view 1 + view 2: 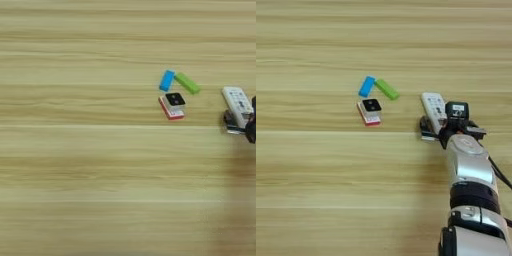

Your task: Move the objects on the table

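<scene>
Centrally, we note the small cluster on the wooden surface (pixel 316 190): a blue bar (pixel 366 86) and green bar (pixel 387 89) meeting at their upper ends like a roof, and just below them a white square piece with black top (pixel 372 106) lying on a red-edged flat white piece (pixel 368 118). Right of these lies the slim white remote control (pixel 434 106). The end effector (pixel 442 129) sits at the remote's near end, touching it; it is open, not gripping. The silver forearm (pixel 470 165) enters from below.

The open claw (pixel 432 127) is at the near end of the slim white remote control (pixel 434 106) on the table (pixel 316 170).
</scene>
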`<action>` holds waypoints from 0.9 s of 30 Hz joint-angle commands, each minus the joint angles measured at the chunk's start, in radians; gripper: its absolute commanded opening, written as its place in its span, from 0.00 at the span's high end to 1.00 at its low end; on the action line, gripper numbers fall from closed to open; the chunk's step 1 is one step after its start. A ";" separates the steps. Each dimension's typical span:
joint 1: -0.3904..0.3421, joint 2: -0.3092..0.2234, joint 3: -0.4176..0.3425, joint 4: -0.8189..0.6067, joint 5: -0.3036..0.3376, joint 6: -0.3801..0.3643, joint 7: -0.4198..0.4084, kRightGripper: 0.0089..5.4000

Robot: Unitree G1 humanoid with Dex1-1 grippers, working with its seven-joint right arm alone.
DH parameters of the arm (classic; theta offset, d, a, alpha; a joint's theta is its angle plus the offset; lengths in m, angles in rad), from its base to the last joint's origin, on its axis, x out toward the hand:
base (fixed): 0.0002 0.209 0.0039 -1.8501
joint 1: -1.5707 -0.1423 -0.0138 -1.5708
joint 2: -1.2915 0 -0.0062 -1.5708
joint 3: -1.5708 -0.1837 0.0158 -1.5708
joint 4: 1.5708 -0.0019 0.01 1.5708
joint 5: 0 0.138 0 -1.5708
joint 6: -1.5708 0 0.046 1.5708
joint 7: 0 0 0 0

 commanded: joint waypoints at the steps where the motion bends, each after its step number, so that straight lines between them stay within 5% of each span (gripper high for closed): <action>1: -0.077 -0.061 -0.010 -0.008 0.004 -0.011 -0.004 0.00; 27: -0.107 -0.067 -0.002 0.068 0.023 0.034 0.032 0.00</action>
